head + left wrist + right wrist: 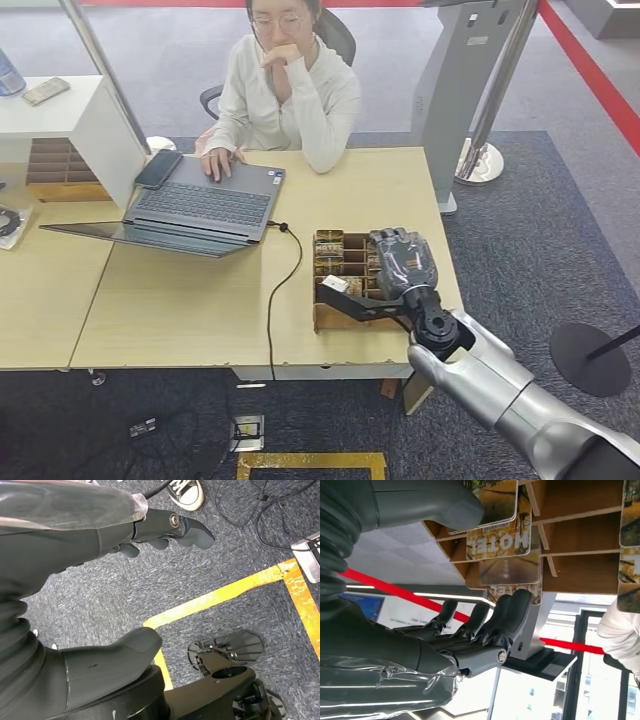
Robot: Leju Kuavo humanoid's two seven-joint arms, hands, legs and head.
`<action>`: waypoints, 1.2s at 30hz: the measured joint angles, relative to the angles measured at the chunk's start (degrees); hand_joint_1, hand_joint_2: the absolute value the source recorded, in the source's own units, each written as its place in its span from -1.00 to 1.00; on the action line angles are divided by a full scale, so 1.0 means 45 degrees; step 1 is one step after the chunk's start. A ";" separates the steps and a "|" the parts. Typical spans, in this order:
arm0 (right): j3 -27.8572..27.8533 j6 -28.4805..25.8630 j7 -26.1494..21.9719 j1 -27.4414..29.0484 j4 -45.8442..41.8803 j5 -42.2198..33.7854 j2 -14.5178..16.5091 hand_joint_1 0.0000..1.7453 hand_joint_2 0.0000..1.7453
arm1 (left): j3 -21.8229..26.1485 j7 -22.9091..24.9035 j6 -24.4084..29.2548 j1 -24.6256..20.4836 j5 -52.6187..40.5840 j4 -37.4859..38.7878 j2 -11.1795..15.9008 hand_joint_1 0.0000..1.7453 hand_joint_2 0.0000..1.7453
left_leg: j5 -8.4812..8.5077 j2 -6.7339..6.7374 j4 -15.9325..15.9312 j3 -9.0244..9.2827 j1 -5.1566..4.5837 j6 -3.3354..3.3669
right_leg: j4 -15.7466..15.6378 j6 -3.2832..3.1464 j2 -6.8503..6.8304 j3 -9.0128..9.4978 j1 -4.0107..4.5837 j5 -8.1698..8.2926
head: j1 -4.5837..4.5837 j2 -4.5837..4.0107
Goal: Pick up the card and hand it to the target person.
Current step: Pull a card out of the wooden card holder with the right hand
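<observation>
The silver right arm point(521, 400) comes in from the near right, smooth metal ending in a black wrist joint. Beyond it the right hand point(404, 262), dark and wrapped in clear glossy film, rests over the wooden card rack point(332, 318) at the near right part of the bench point(181, 310). In the right wrist view its thick grey thumb point(433, 502) lies on one side of a "MOTEL" card point(499, 542) and its dark fingers point(508, 610) on the other, close by the cards but apart from the thumb; whether anything is pinched yet I cannot tell. The cards stand on edge in the rack's thin plywood slots, glossy printed rectangles with rounded corners.

The step in hand looks like the grasp. Done well, thumb and fingers should close on a single card's flat faces, then lift straight out along the slot so that the edges do not catch the dividers or drag neighbouring cards.

The left hand point(113, 605) hangs over blue-grey carpet, fingers apart and holding nothing.

Farther off, a black cable point(273, 300) runs across the pale wood bench to an open grey laptop point(196, 212), with a dark phone point(158, 168) beside it. Behind it sits the person point(290, 95) in a cream sweater, one hand on the laptop.
</observation>
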 joint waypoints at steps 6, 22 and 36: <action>-0.0171 0.0106 0.0025 0.0108 -0.0244 0.0010 -0.0050 -0.04 1.00 | -0.0005 -0.0001 0.0000 0.0001 0.0000 0.0000 -0.0008 -1.00 1.00 | 0.0000 0.0000 0.0000 0.0000 0.0000 0.0000 | 0.0000 0.0000 0.0001 -0.0001 0.0000 0.0000 | -0.0005 0.0000; -0.0457 0.0287 0.0025 0.0438 -0.0670 0.0143 -0.0130 0.24 1.00 | -0.0010 -0.0024 0.0006 0.0000 0.0043 0.0000 -0.0024 -1.00 1.00 | 0.0000 0.0002 0.0000 -0.0001 0.0000 0.0000 | 0.0000 0.0000 0.0003 -0.0002 0.0000 0.0000 | -0.0010 0.0000; -0.0461 0.0594 -0.0224 0.0446 -0.0810 0.0294 -0.0132 0.20 1.00 | -0.0010 -0.0123 0.0102 0.0009 0.0302 0.0000 -0.0024 -1.00 1.00 | 0.0000 0.0001 0.0000 -0.0006 0.0000 0.0000 | 0.0000 0.0000 0.0001 0.0000 0.0000 0.0000 | -0.0005 0.0000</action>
